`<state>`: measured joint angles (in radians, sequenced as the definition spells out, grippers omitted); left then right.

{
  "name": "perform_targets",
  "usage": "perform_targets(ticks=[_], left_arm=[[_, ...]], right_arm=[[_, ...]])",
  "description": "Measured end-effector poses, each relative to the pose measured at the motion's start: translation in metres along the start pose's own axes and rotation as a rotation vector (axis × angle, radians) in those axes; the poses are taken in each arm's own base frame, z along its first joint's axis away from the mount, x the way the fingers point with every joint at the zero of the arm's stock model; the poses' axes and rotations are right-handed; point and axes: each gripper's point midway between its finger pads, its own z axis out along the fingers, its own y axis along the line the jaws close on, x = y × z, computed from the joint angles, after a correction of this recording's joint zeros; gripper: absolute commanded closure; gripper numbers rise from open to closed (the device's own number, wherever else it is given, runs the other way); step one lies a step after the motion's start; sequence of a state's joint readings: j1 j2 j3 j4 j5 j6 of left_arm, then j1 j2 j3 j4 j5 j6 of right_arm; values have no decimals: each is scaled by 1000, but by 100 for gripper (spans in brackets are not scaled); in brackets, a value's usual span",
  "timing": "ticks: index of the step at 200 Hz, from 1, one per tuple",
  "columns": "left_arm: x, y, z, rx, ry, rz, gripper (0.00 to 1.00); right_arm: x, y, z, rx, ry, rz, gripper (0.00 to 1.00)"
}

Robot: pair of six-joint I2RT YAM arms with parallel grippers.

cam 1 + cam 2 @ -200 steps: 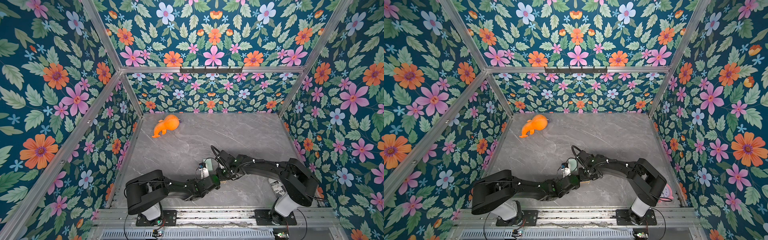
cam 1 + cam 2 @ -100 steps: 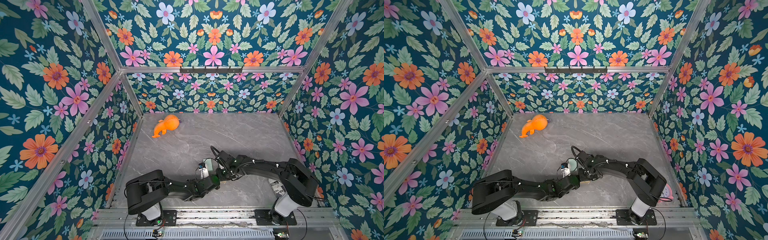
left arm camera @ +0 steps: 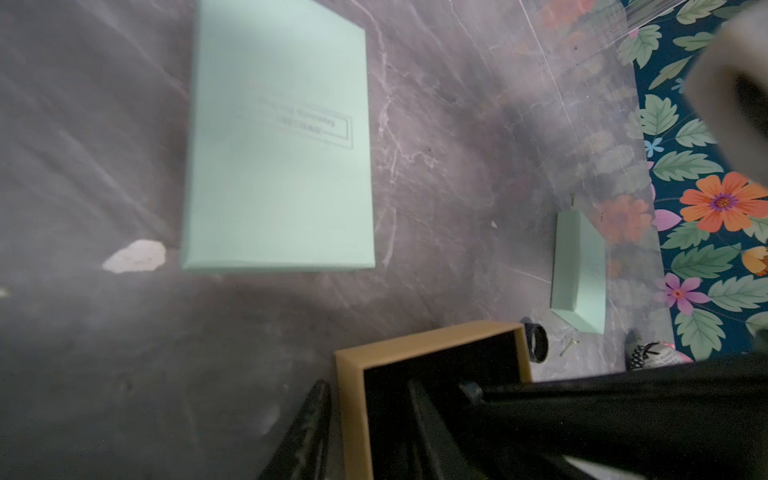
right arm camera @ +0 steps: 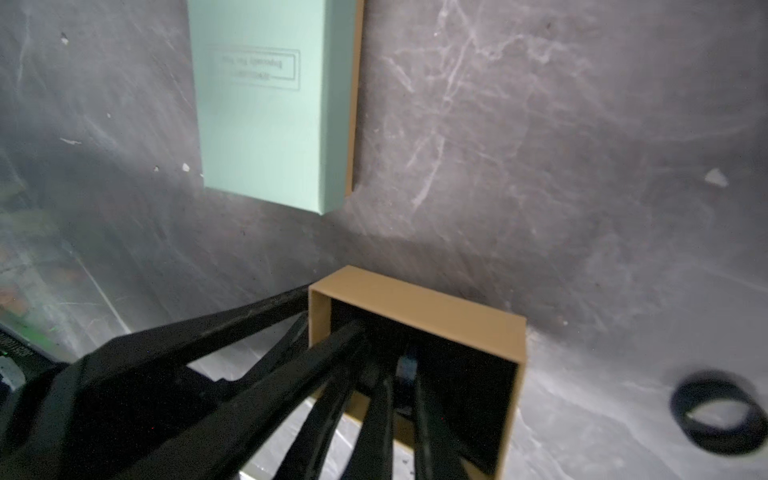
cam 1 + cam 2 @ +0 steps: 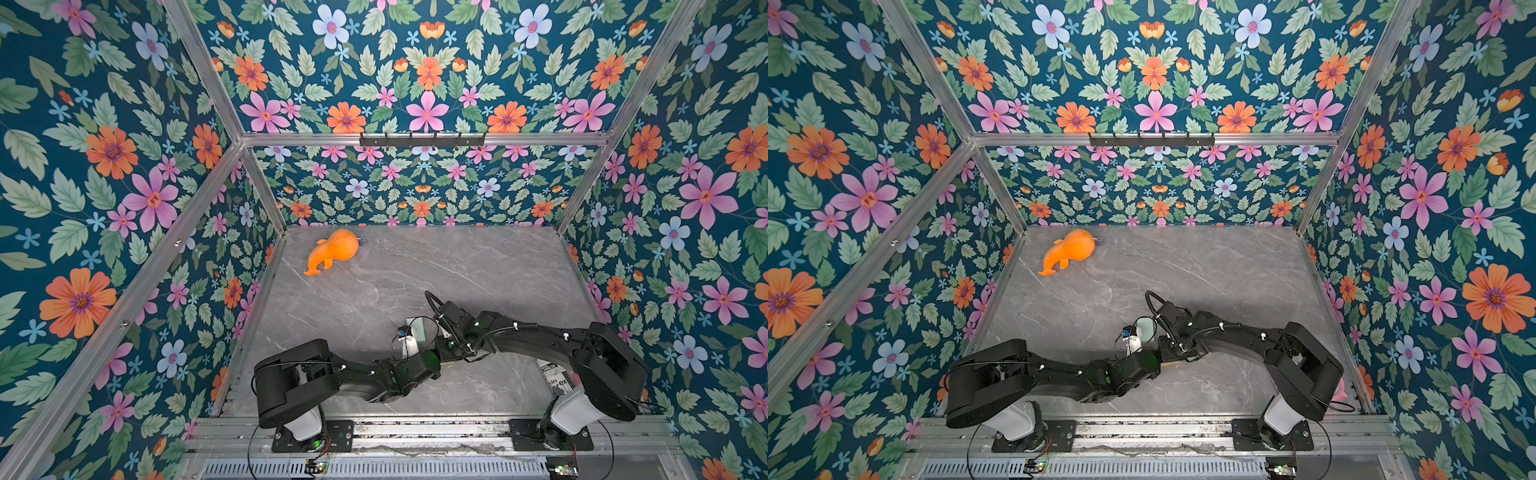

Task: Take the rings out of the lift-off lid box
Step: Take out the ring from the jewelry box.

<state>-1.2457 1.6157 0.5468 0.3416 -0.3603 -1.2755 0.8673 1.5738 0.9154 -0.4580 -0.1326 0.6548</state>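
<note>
Outside, one ring [image 4: 712, 411] lies on the table [image 4: 540, 124] just beside the box [image 4: 415, 299], apart from the right gripper [image 4: 397, 376], whose jaws are clenched inside it; any ring there is hidden. The left gripper [image 3: 363, 399] straddles the box wall. The left arm [image 5: 361, 376] and right arm [image 5: 536, 336] stretch low, wrists meeting.

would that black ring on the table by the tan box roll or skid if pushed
The black ring is round, so it may roll if tipped on edge. Small and thin, it is probably light and might skid on the smooth table. It holds its hoop shape: likely stiff.
</note>
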Motion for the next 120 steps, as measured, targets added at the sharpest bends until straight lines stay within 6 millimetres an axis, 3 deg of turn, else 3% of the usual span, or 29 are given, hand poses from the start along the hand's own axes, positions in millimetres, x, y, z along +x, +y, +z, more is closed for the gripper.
perform_targets(ticks=[120], left_arm=[[0,-4,3,7,-5,-3,66]], right_arm=[[0,-1,-24,-104,-45,50,94]])
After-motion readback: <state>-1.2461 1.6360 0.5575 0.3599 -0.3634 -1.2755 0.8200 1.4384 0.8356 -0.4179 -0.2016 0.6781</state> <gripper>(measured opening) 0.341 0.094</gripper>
